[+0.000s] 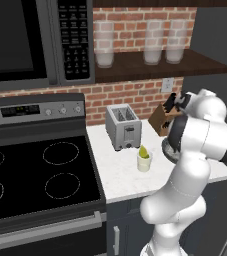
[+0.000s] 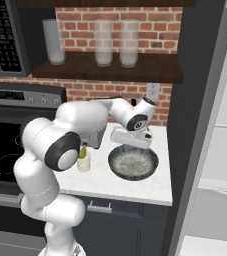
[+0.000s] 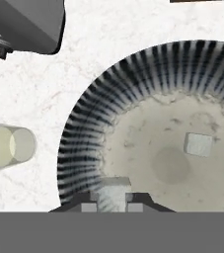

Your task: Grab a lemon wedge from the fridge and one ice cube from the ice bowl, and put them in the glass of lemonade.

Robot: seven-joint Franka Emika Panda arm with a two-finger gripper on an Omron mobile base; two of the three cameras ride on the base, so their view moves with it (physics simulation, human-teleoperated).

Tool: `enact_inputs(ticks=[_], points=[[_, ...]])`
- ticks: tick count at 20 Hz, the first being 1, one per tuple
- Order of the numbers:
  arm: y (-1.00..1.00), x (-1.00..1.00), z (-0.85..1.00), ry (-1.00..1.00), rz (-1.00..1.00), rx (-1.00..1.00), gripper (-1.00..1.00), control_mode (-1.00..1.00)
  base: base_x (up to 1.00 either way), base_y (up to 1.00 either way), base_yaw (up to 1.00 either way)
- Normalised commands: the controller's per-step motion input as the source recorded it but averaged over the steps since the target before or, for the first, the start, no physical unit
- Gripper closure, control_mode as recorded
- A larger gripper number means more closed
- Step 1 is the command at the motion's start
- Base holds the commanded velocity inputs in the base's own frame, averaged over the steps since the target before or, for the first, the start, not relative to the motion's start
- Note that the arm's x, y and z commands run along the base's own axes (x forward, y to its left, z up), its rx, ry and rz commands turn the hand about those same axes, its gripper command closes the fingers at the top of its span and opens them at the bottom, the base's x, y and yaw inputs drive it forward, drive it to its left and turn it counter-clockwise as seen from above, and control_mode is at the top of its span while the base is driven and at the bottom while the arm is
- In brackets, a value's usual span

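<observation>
The ice bowl (image 2: 133, 162) is dark grey with whitish contents and sits on the white counter right of the glass of lemonade (image 2: 84, 161). My gripper (image 2: 130, 142) hangs just above the bowl's far rim. In the hand view the gripper (image 3: 111, 205) is shut on a pale ice cube (image 3: 112, 190) over the bowl's ribbed wall (image 3: 84, 143). Another ice cube (image 3: 198, 144) lies on the bowl's floor. The lemon wedge (image 1: 143, 151) pokes out of the glass of lemonade (image 1: 144, 163). The fridge (image 2: 200, 100) stands at the right, with white shelves showing.
A silver toaster (image 1: 123, 126) stands behind the glass, with a knife block (image 1: 161, 120) to its right by the brick wall. The black stove (image 1: 35, 175) lies left of the counter. A wooden shelf (image 2: 110, 67) overhead carries frosted glasses.
</observation>
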Motion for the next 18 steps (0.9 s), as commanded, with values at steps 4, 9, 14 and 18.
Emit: enact_inputs(ticks=[4, 9, 14, 18], points=[[0.0, 0.0, 0.2, 0.0, 0.0, 0.08, 1.0, -1.0, 0.0, 0.0, 0.0], [0.04, -0.21, 0.19, -0.01, 0.0, 0.07, 1.0, -1.0, 0.0, 0.0, 0.0], [0.84, -0.24, 0.23, -0.06, 0.0, 0.02, 1.0, -1.0, 0.0, 0.0, 0.0], [1.0, -0.24, 0.3, -0.06, 0.0, 0.0, 1.0, -1.0, 0.0, 0.0, 0.0]])
